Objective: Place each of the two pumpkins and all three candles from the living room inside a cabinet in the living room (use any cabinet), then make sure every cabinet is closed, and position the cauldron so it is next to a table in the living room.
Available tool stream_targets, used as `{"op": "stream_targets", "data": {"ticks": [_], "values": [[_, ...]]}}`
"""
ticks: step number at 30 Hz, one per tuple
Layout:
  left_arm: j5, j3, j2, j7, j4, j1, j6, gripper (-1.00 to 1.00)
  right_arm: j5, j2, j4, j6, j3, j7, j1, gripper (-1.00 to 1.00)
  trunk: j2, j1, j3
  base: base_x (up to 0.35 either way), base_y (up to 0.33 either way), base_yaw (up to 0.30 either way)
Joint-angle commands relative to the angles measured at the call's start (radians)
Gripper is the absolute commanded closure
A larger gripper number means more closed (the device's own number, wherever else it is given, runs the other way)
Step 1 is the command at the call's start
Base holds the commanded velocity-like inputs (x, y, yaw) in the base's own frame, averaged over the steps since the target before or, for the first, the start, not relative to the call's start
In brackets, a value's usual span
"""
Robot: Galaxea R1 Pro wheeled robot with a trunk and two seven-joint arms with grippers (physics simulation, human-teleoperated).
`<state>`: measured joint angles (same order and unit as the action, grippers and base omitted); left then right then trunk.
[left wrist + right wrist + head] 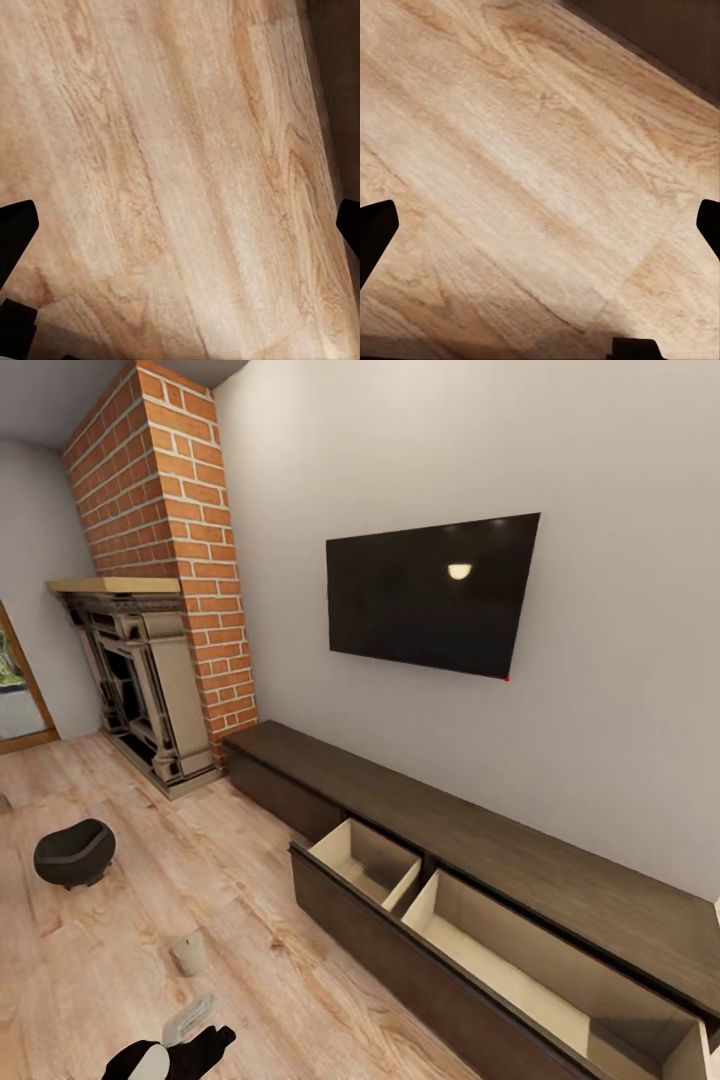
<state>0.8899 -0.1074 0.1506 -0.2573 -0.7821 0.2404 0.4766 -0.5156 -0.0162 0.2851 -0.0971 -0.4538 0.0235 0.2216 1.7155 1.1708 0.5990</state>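
The long dark-brown cabinet point(520, 860) runs along the wall under the TV, with two drawers pulled out. Their pale interiors point(365, 860) point(520, 970) look bare as far as I can see into them. The black cauldron point(73, 852) stands on the floor at the left. One candle point(189, 952) stands upright on the floor in front of the cabinet, and the pale piece just nearer to me is part of my arm. My left gripper point(182, 229) and right gripper point(542, 229) both hang open over bare floorboards, holding nothing. The pumpkins and the table are out of view.
A brick chimney with an ornate carved fireplace point(140, 680) stands at the back left. A black TV point(430, 595) hangs on the wall. A black and white part of my arm point(170, 1055) shows at the bottom edge. The open drawer front point(400, 950) juts into the floor space.
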Motion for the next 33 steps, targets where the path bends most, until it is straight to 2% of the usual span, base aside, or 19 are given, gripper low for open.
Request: {"op": "stream_targets", "data": {"ticks": [1,10,24,33], "values": [[0.011,-0.005,0.001,-0.010,-0.002,0.000,0.000,-1.00,-0.011,-0.001,0.000,-0.006,-0.009,0.002,0.001,-1.00,0.001,0.000,0.001,0.002,-0.002,0.017],[0.008,-0.004,0.001,-0.010,-0.002,0.000,0.000,-1.00,-0.011,-0.002,-0.001,-0.010,-0.013,0.002,0.001,-1.00,0.001,0.000,0.001,0.037,0.124,0.002],[0.009,-0.005,0.001,-0.010,-0.002,0.000,0.000,-1.00,-0.009,-0.001,-0.004,-0.013,-0.013,0.001,0.001,-1.00,0.001,0.000,0.001,0.011,0.015,0.003],[0.008,-0.005,0.001,-0.010,-0.002,0.000,0.000,-1.00,-0.009,0.000,-0.004,-0.013,-0.013,0.001,0.001,-1.00,0.001,0.000,0.001,0.218,0.113,0.231]]}}
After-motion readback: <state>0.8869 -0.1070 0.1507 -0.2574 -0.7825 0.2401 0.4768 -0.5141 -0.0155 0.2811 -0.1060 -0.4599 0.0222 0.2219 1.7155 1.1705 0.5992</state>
